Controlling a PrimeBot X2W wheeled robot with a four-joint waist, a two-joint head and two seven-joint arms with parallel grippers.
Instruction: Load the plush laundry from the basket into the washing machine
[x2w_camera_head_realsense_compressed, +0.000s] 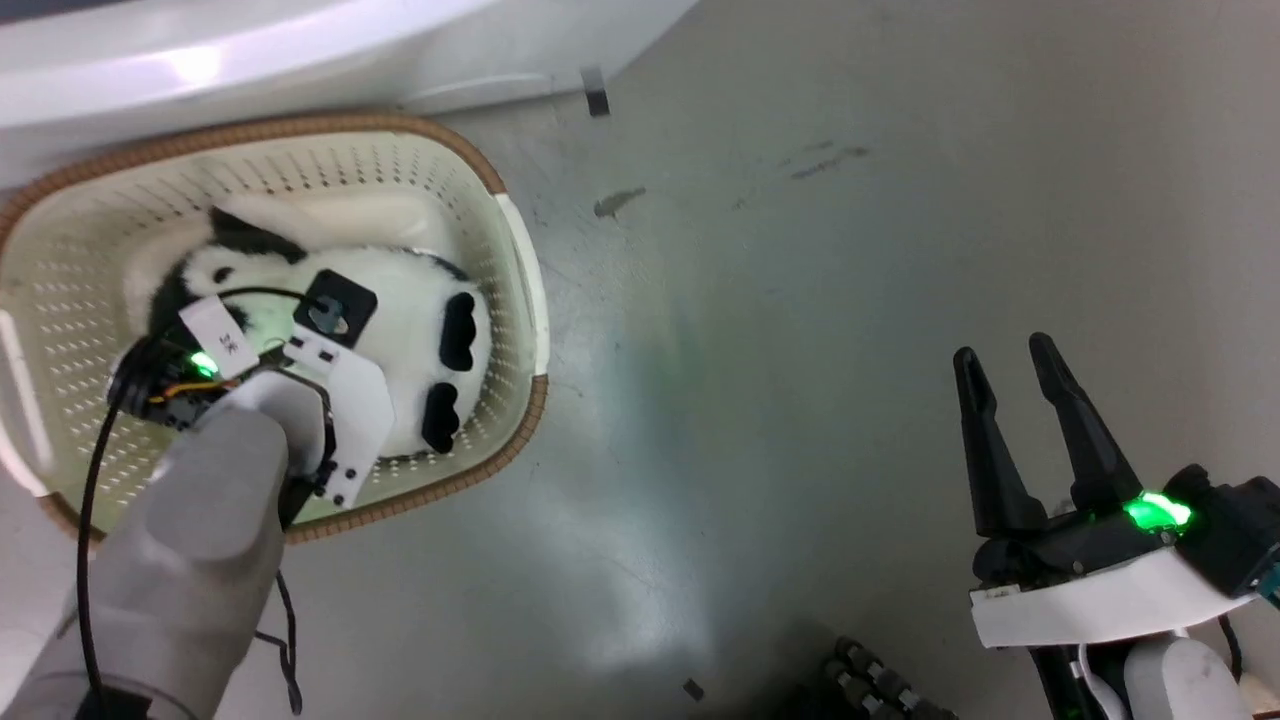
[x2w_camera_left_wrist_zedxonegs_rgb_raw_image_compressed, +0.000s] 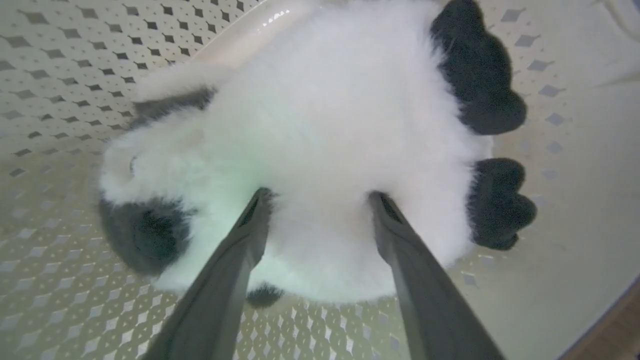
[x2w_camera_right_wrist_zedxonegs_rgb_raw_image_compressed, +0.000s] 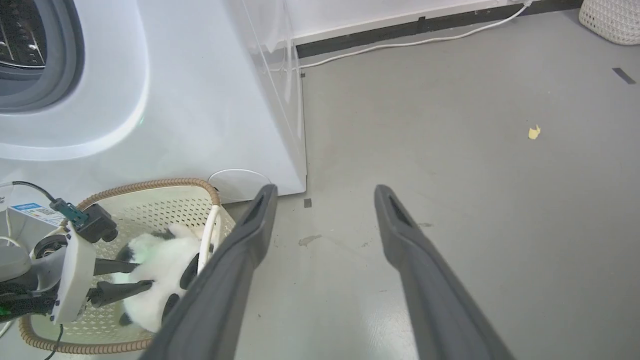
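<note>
The panda-like plush laundry (x2w_camera_head_realsense_compressed: 410, 300) lies in the cream basket (x2w_camera_head_realsense_compressed: 330, 125), white belly up and black paws toward the right rim. My left gripper (x2w_camera_left_wrist_zedxonegs_rgb_raw_image_compressed: 320, 197) reaches down into the basket and is open. Its two fingertips press into the white fur of the plush (x2w_camera_left_wrist_zedxonegs_rgb_raw_image_compressed: 325, 125) with the body bulging between them. From the right wrist view, the left gripper (x2w_camera_right_wrist_zedxonegs_rgb_raw_image_compressed: 142, 275) straddles the plush (x2w_camera_right_wrist_zedxonegs_rgb_raw_image_compressed: 155, 255). My right gripper (x2w_camera_head_realsense_compressed: 1003, 348) hangs open over bare floor, nothing between its fingers. The washing machine (x2w_camera_right_wrist_zedxonegs_rgb_raw_image_compressed: 200, 100) stands right behind the basket, its grey-ringed opening (x2w_camera_right_wrist_zedxonegs_rgb_raw_image_compressed: 75, 60) at the upper left.
Grey floor (x2w_camera_right_wrist_zedxonegs_rgb_raw_image_compressed: 475, 175) spreads to the right of the basket and washer. A white cable (x2w_camera_right_wrist_zedxonegs_rgb_raw_image_compressed: 400, 45) runs along the far wall. A white woven basket (x2w_camera_right_wrist_zedxonegs_rgb_raw_image_compressed: 610, 22) sits in the far corner. A yellow scrap (x2w_camera_right_wrist_zedxonegs_rgb_raw_image_compressed: 534, 132) and tape marks dot the floor.
</note>
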